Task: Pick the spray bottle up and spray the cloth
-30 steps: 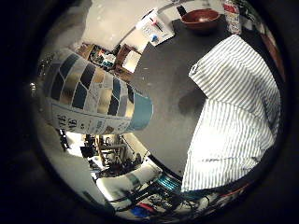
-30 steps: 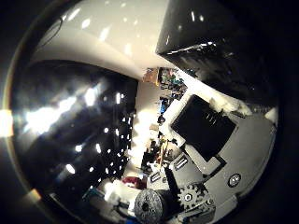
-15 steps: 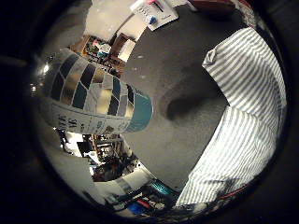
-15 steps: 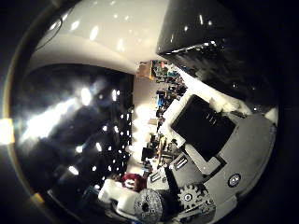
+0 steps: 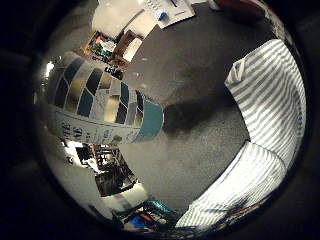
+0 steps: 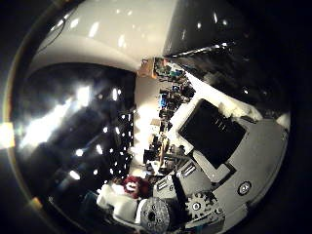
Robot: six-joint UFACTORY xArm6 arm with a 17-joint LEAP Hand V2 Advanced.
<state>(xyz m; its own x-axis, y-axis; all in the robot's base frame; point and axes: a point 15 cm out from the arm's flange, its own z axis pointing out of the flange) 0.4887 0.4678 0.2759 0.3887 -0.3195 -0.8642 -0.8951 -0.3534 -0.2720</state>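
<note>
The spray bottle [image 5: 100, 112] fills much of the little finger side palm view, so it sits close against the palm, above the dark grey table [image 5: 200, 125]. Its long axis runs roughly from nine o'clock to three o'clock across that view, with its teal end pointing toward three o'clock, at the striped cloth [image 5: 270, 120]. The cloth lies rumpled on the table, well apart from the bottle. The bottle's wrap carries blue, grey and cream patches over a white band with dark lettering too small to read. A white paper with a blue mark [image 5: 167, 11] lies on the table at the far edge. The hand [image 6: 229, 170] shows white plates and gears in the thumb side view; whether its fingers wrap the bottle cannot be told.
</note>
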